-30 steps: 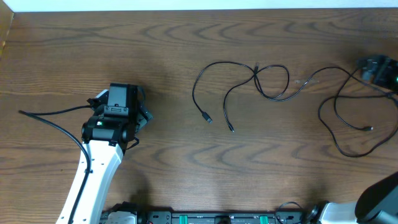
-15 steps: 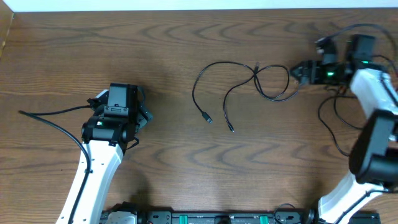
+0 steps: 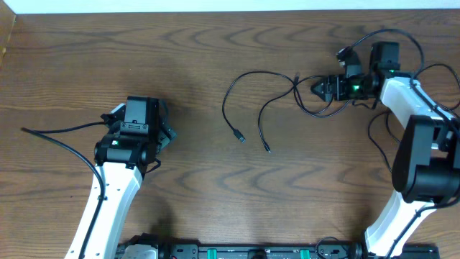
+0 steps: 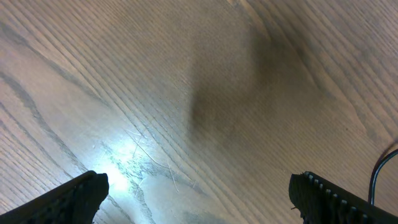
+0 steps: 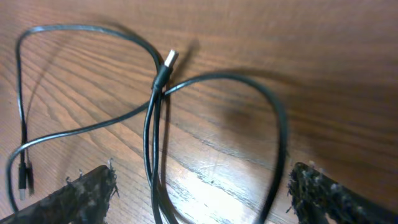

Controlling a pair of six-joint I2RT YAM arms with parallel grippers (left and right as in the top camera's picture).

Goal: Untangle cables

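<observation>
We see the right claw (image 3: 318, 89) released, spread over a loop of the cables (image 5: 160, 76) on the tabletop (image 3: 215, 43), and the left claw (image 4: 199, 193), well apart, likewise released.

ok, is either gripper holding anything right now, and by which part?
Nothing is held. The right gripper is open above the cables, near the looped crossing. The left gripper is open over the table.
</observation>
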